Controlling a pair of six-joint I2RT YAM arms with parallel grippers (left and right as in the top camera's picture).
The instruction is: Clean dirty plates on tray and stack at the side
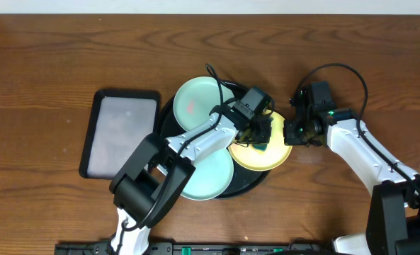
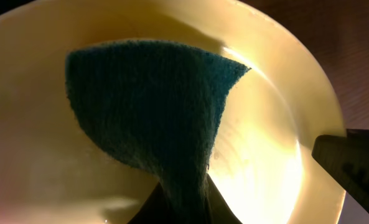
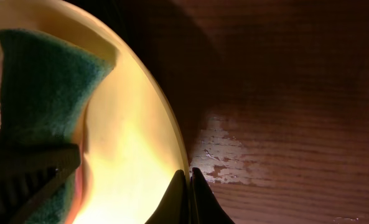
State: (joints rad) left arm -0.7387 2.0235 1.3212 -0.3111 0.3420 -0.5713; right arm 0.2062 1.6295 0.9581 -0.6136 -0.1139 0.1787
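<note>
The pale yellow plate [image 1: 275, 159] lies at the right of the round black tray [image 1: 168, 119], its right side over the tray's edge. My left gripper [image 1: 258, 139] is shut on a green sponge [image 2: 153, 106] that presses on the yellow plate [image 2: 277, 130]. My right gripper [image 1: 292, 134] is shut on the yellow plate's right rim [image 3: 183, 163], with the sponge [image 3: 38, 87] showing across the plate. One mint-green plate [image 1: 199, 100] with a reddish smear sits at the tray's back. The other mint-green plate [image 1: 211, 178] sits at the tray's front.
A smaller rectangular black tray [image 1: 121, 131] with a whitish inside lies left of the round tray. The wooden table [image 3: 284, 93] has a worn pale patch beside the yellow plate's rim. Cables run from both arms above the plates.
</note>
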